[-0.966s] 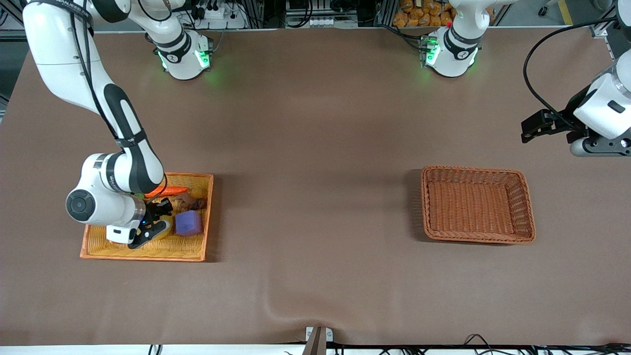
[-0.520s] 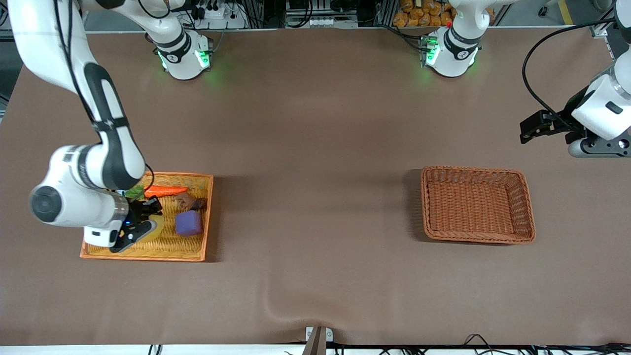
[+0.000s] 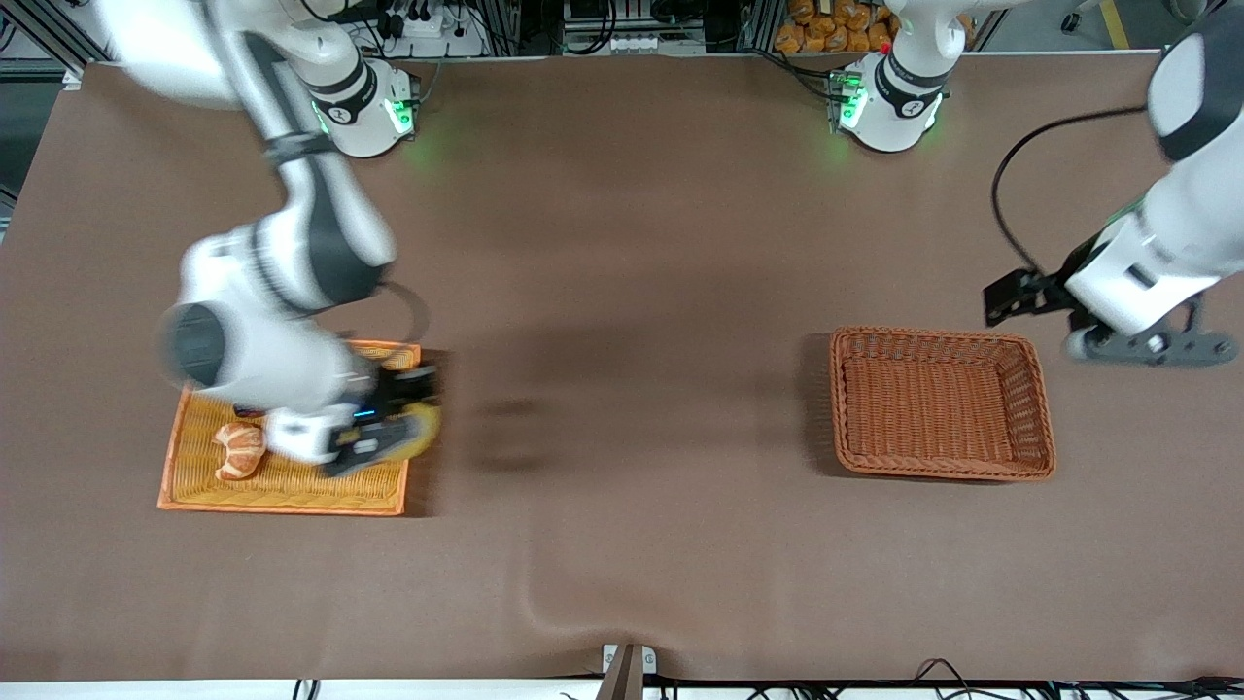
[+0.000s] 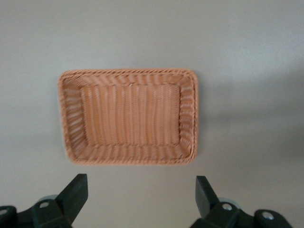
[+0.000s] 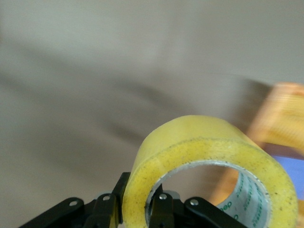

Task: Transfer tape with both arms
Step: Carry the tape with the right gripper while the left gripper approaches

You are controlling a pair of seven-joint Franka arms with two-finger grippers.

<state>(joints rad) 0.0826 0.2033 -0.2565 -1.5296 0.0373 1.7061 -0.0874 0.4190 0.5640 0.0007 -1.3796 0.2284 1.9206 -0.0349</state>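
Note:
My right gripper (image 3: 389, 442) is shut on the tape (image 3: 426, 426), a yellowish roll held in the air over the edge of the orange tray (image 3: 282, 506) that faces the left arm's end. In the right wrist view one finger (image 5: 118, 192) is outside the tape (image 5: 209, 152) and the other is inside its grey-white core, so my right gripper (image 5: 142, 202) clamps the roll's wall. My left gripper (image 3: 1147, 348) is open and empty in the air, beside the brown wicker basket (image 3: 933, 335) toward the left arm's end. Its fingers (image 4: 76, 192) stand wide apart in the left wrist view.
The empty brown wicker basket (image 4: 128, 73) lies below my left gripper (image 4: 140, 190). A croissant (image 3: 238, 449) lies in the orange tray. The purple cube (image 5: 289, 175) and the tray's rim (image 5: 280, 118) show in the right wrist view.
My right gripper has lifted the tape out of the tray and swung toward the left arm's end, uncovering the croissant. My left arm has moved closer to the basket.

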